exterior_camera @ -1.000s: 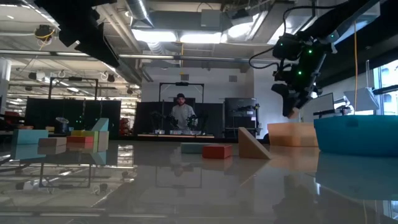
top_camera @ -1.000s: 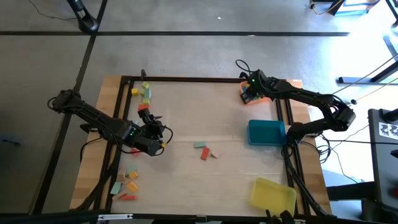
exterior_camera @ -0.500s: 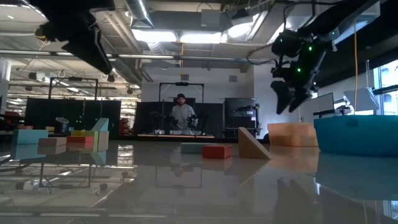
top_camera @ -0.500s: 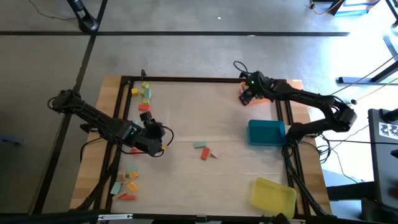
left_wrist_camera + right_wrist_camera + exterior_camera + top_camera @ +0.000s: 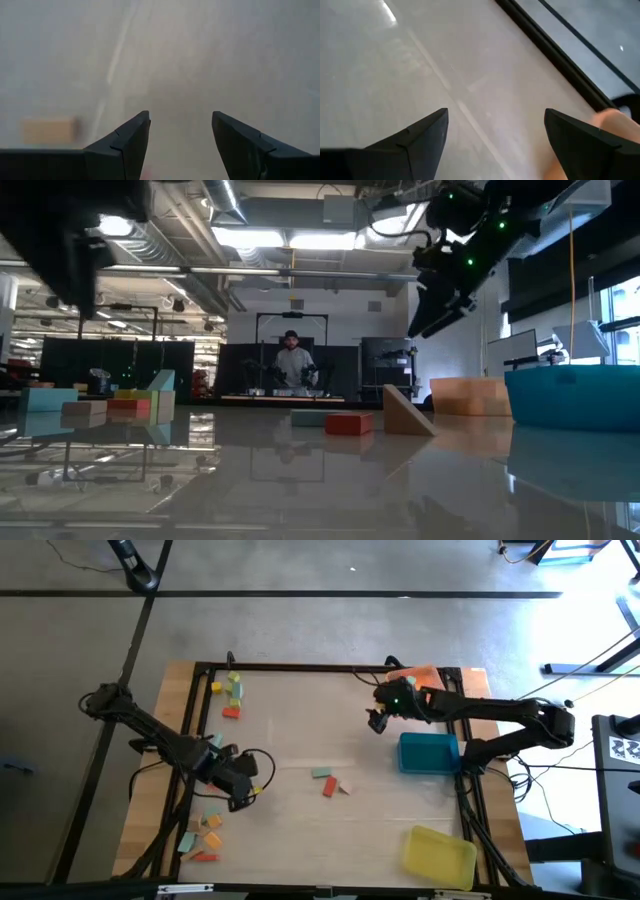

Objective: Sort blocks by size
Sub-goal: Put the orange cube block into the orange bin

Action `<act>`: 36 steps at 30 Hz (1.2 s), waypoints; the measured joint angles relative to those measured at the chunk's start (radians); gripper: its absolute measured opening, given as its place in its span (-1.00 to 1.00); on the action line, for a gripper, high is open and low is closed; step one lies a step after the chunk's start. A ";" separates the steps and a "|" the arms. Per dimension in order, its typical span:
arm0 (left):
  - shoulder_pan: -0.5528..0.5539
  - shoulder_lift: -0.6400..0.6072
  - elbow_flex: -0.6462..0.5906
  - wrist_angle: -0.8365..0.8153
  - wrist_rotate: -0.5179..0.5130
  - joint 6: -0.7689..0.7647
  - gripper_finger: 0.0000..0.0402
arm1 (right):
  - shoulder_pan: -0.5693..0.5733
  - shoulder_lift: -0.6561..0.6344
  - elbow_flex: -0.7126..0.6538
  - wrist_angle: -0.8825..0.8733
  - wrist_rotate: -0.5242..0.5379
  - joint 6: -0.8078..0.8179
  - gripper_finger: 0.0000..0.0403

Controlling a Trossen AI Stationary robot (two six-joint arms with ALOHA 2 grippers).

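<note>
- Blocks, small wooden ones in mixed colours, sit in three places: a cluster [image 5: 231, 692] at ten o'clock on the table, a second bunch [image 5: 205, 838] down at seven o'clock, and a trio at the centre, namely a teal bar [image 5: 321, 773], a red oblong block and a tan wedge [image 5: 343, 788].
- Right gripper [image 5: 379, 720] has swung away from the orange tray [image 5: 421, 674] at one o'clock and now hangs over bare table, just towards the centre from the blue tray [image 5: 429, 752] at three o'clock.
- Its fingers [image 5: 422, 135] stand wide apart with nothing between them; a second ago they were narrower, above that orange tray, so I'd judge one block just delivered.
- Left gripper [image 5: 243, 802] has dropped back towards eight o'clock, jaws apart and empty in its wrist view, blurred table beneath.
- The yellow tray [image 5: 440, 852] waits at five o'clock.
- Plenty left to sort; the centre trio looks the likeliest next pick, lying between the two arms.
</note>
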 joint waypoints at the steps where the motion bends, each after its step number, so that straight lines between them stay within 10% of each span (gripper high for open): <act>1: -0.018 0.006 0.000 -0.006 0.018 -0.034 0.01 | 0.014 0.000 0.000 0.001 0.007 0.005 0.62; 20: -0.339 0.214 0.000 -0.037 0.212 -0.675 0.01 | 0.080 0.000 0.000 0.026 0.013 0.051 0.62; 36: -0.416 0.251 -0.001 -0.030 0.226 -0.726 0.01 | 0.080 0.000 0.000 0.026 0.012 0.050 0.62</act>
